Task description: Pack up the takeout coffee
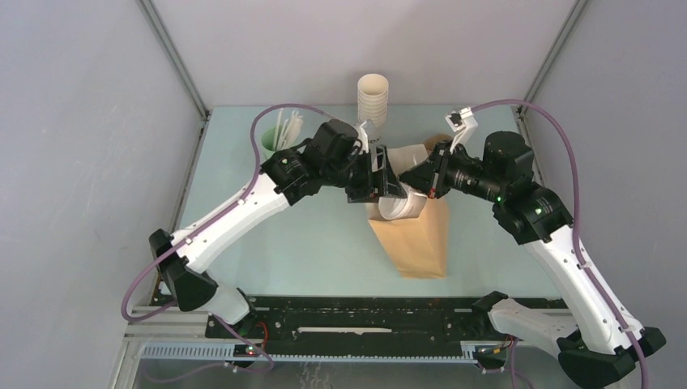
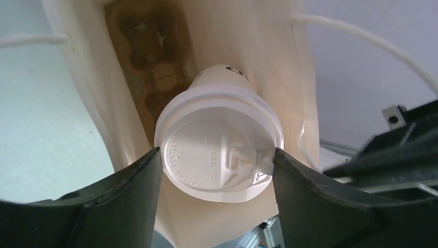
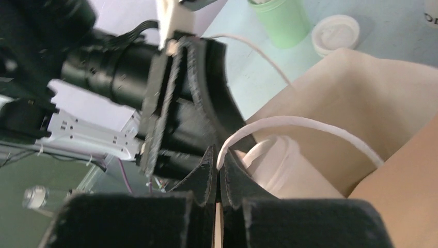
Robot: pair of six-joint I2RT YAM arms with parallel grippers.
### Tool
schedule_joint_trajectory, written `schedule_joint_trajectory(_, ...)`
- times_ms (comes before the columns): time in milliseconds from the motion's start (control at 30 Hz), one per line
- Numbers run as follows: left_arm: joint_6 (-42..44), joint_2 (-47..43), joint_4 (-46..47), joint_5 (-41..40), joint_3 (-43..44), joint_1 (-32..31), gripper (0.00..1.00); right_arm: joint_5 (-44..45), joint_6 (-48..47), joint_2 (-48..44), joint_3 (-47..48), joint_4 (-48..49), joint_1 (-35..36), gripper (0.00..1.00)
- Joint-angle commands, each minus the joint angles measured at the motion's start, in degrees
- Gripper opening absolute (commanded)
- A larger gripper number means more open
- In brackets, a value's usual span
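- On the pale blue-green desk (image 1: 324,251), a brown paper bag (image 1: 421,239) with white cord handles is seen standing upright at the middle, its open mouth up.
- A tall stack of lidless white cups (image 1: 373,99) stands at the far edge, just behind the two wrists.
- A mint-green cup (image 1: 271,144) holding white straws (image 1: 289,128) stands at the far left, well apart from the bag.
- A loose white plastic lid (image 3: 335,33) lies flat near the green cup in the right wrist view.
- The bag's own paper walls and a cord handle crowd closely around the cup at the mouth.
- Counted: one bag, one lidded cup, one stack of cups, one green cup, one loose lid, two arms.
- The takeout coffee (image 2: 217,160), a small white paper cup with a round white plastic lid and dark lettering, is held at the bag's mouth. Its base points into the bag and its lid faces the left wrist camera.
- The left gripper (image 1: 382,188) is spread wide, and its jaws are pressed on either side of the lid rim, so the cup is gripped.
- The right gripper (image 3: 218,173) is fully closed, its jaws pinched on the bag's mouth edge where a white handle comes out.
- Both arms are stretched forward and bent inward, so that their wrists meet over the bag.
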Motion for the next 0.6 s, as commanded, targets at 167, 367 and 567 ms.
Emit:
schedule_joint_trajectory(167,-11.8,-6.1,18.5,9.9,-9.0,3.0,0.06,-3.4,-0.6,-5.0,-4.0,1.7,-0.4,0.00)
schedule_joint_trajectory(367,-12.3,-8.5,21.3,9.9,-12.3,3.0,0.06,-11.3,7.0,-6.2,-9.1,6.5,-10.0,0.00)
schedule_joint_trajectory(567,-10.2,-7.2,9.4,2.9,-9.3,3.3,0.06,-11.9,9.3,-7.2,-9.7,8.8,-11.3,0.00)
